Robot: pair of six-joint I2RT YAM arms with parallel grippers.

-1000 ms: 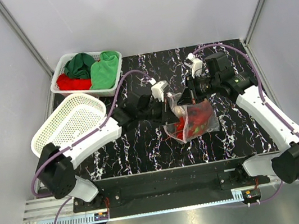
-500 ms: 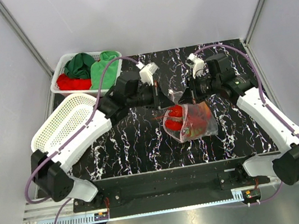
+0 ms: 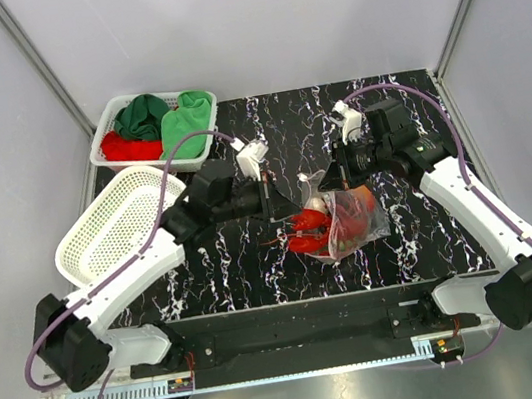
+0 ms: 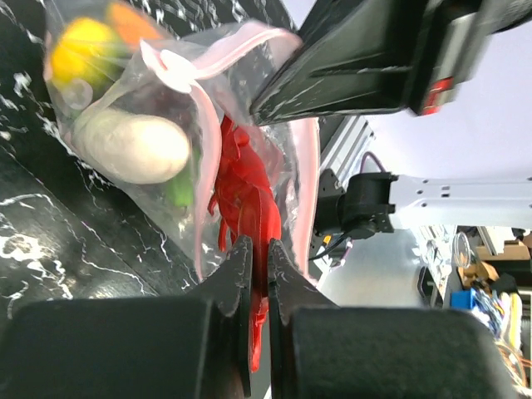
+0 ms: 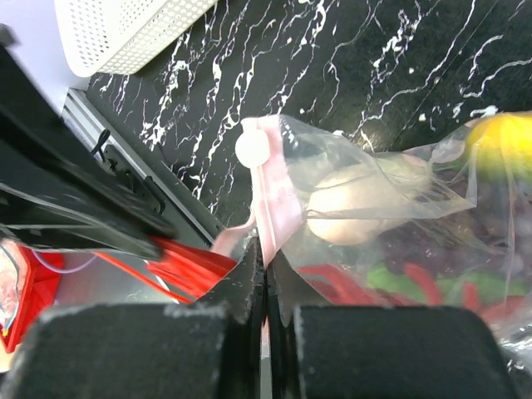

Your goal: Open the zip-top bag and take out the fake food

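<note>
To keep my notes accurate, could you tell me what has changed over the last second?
The left gripper, shut on the red lobster, pulled back leftward, drawing the lobster partly out of the zip-top bag. The right gripper stayed clamped on the bag's pink zip strip; the white basket is unmoved.

Black, white-veined marble table (image 3: pixel 215 258) under the left fingers (image 3: pixel 266 201) and the right fingers (image 3: pixel 339 176); 1 white mesh basket (image 3: pixel 118 223), tilted, bare inside, well to the left of the left fingers at the table's left edge; 1 white slotted basket (image 3: pixel 109 155) beyond it, slightly to its right and away from both sets of fingers, holding 3 folded cloths: dark green cloth (image 3: pixel 141 116), lighter green cloth (image 3: pixel 183 123), red cloth (image 3: pixel 128 145); grey walls (image 3: pixel 268 17) well past the fingers; 2 metal posts (image 3: pixel 36 59) at the far corners.
</note>
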